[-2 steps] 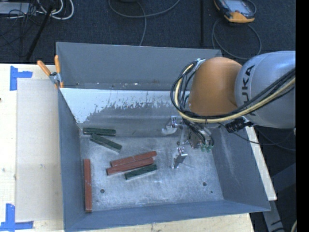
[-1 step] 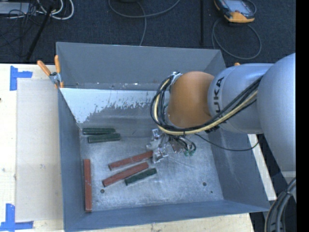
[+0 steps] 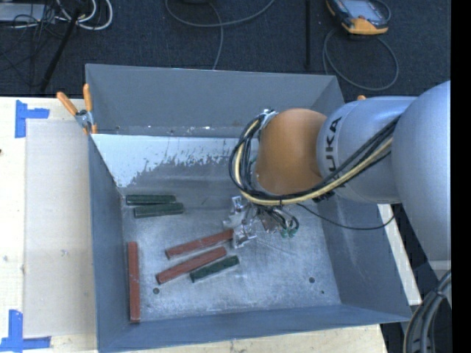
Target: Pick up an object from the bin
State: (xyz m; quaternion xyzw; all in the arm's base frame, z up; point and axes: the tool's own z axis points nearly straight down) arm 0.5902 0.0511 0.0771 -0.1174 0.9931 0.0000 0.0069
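The gripper sat at the right end of a brown stick in the bin. I could not tell if it was squeezed together or apart.

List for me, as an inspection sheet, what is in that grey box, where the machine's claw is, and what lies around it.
Surface: grey metal bin, floor scuffed.
Job's things: two red-brown bars side by side mid-bin, one dark green bar beside the lower; a pair of dark green bars at upper left; a lone red-brown bar along the left wall.
Clutter: nothing seen.
Grippers: gripper low by the right end of the upper mid-bin bar.
Cables: yellow and black cables looped round the wrist.
Surroundings: dark floor, loose floor cables, a handheld device.
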